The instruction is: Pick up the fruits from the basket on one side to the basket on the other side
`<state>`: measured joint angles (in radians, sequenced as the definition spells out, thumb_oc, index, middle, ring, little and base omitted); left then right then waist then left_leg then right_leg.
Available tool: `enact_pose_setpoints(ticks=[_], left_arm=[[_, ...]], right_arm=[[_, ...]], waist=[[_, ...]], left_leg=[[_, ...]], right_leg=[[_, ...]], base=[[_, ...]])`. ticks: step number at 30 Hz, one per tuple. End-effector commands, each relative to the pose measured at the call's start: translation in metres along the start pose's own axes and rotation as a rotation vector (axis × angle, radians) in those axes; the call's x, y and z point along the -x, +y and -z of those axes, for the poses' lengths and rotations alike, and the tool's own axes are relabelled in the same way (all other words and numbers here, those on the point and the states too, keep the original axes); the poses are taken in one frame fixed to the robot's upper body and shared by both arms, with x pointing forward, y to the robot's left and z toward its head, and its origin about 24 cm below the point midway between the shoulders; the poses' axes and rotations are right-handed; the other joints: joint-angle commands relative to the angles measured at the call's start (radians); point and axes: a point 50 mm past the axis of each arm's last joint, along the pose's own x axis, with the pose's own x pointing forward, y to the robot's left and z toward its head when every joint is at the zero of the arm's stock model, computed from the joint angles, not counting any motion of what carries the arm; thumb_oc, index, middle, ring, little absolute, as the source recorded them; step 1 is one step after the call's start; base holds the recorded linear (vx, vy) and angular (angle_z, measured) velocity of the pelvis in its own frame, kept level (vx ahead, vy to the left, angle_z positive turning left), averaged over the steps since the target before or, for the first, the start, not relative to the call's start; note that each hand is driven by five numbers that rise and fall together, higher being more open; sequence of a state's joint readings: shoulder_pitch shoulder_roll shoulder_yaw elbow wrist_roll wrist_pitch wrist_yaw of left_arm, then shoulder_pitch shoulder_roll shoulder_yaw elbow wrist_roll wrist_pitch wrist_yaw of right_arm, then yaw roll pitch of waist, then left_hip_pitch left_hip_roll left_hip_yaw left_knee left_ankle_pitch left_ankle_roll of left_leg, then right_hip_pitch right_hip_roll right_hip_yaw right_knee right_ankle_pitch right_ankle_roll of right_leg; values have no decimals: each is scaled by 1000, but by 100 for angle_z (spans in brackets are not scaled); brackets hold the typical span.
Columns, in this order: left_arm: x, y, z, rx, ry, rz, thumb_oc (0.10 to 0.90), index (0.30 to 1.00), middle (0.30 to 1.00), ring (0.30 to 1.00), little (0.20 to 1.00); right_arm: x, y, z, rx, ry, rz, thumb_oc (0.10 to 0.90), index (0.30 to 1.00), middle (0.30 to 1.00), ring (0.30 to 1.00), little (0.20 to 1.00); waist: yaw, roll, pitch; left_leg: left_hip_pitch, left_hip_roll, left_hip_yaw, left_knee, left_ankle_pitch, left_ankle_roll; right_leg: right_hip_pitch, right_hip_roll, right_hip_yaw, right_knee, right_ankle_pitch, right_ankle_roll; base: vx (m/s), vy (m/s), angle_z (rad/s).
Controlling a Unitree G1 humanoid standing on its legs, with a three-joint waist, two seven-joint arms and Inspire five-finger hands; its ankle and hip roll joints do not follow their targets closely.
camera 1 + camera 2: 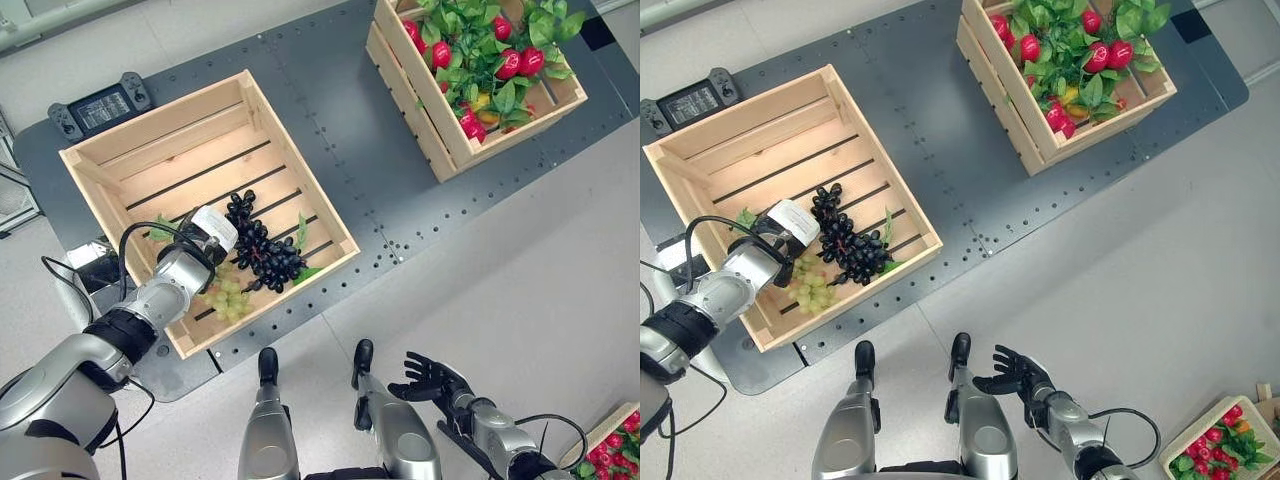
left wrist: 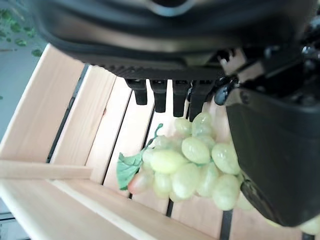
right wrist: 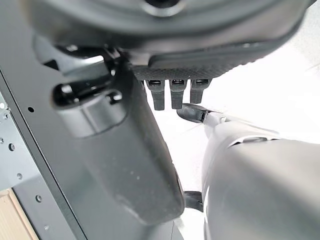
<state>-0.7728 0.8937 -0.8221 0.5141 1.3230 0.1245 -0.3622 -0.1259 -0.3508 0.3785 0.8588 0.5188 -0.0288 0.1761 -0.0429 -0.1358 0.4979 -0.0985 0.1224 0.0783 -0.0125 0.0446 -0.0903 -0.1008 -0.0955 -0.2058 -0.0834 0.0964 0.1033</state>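
Left hand (image 1: 205, 243) reaches into the near wooden crate (image 1: 110, 150), fingers straight and relaxed above a bunch of pale green grapes (image 2: 192, 167) with one green leaf, lying on the slats beside a dark purple grape bunch (image 1: 262, 245). Right hand (image 1: 432, 378) hangs low with fingers spread. The far crate (image 1: 420, 110) on the dark surface (image 1: 330, 110) holds red fruit among green leaves.

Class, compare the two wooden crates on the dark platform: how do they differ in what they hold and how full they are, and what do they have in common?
The near crate holds just two grape bunches, dark grapes and green grapes, with most of its slatted floor bare; the far crate is heaped with red fruit and leaves hiding its floor. The left hand reaches into the near crate; no hand is at the far one. Both are pale slatted wood, open-topped.
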Motion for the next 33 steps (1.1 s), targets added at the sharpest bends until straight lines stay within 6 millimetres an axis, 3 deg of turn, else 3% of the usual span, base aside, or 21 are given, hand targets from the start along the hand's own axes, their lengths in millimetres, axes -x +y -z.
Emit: enact_pose_setpoints(ticks=[1, 14, 15, 16, 17, 26, 29, 33], left_arm=[[-6, 6, 32, -32, 172, 38, 800, 900, 900, 900, 900], [-9, 2, 31, -152, 221, 192, 800, 900, 900, 900, 900], [-9, 2, 32, -149, 230, 194, 711, 766, 766, 766, 766], [-9, 1, 33, -145, 242, 205, 505, 458, 458, 458, 458], [-9, 0, 33, -145, 248, 212, 408, 312, 312, 312, 312], [-11, -21, 31, -40, 283, 225, 400, 300, 300, 300, 300], [-12, -34, 30, 82, 311, 161, 400, 300, 300, 300, 300], [-8, -66, 32, 431, 392, 41, 400, 300, 300, 300, 300]], right_arm=[[4, -14, -8, 71, -17, 10, 800, 900, 900, 900, 900], [1, -11, -13, 78, -27, 2, 800, 900, 900, 900, 900], [1, -11, -12, 77, -27, 0, 800, 900, 900, 900, 900], [1, -11, -11, 75, -25, -1, 800, 900, 900, 900, 900], [1, -10, -11, 75, -24, -3, 800, 900, 900, 900, 900], [-1, -7, -12, 67, -27, -4, 800, 900, 900, 900, 900], [-1, -7, -10, 66, -25, 1, 800, 900, 900, 900, 900], [1, -9, -10, 61, -21, 30, 800, 900, 900, 900, 900]], waist=[[-19, -1, -16], [-25, -18, -9], [-24, -19, -10], [-24, -23, -13], [-23, -25, -14], [-16, -26, -25], [-14, -22, -34], [-6, -4, -43]], left_leg=[[-69, -27, 44, 139, -74, 19], [-69, -27, 53, 125, -73, 19], [-68, -27, 53, 123, -73, 18], [-64, -27, 54, 118, -73, 18], [-63, -27, 53, 117, -72, 18], [-54, -30, 50, 105, -72, 21], [-44, -32, 51, 94, -70, 22], [-36, -39, 46, 83, -61, 24]], right_leg=[[-71, 11, 69, 141, -59, 27], [-81, 18, 70, 137, -52, 30], [-80, 19, 69, 136, -52, 30], [-77, 20, 68, 132, -51, 31], [-77, 21, 68, 132, -51, 31], [-68, 21, 64, 126, -51, 31], [-58, 21, 65, 117, -52, 29], [-50, 15, 65, 111, -52, 27]], base=[[0, 0, 0], [-2, 0, -1], [0, 0, 0], [0, 0, 0], [0, 0, 0], [0, 0, 0], [0, 0, 0], [2, 38, 0]])
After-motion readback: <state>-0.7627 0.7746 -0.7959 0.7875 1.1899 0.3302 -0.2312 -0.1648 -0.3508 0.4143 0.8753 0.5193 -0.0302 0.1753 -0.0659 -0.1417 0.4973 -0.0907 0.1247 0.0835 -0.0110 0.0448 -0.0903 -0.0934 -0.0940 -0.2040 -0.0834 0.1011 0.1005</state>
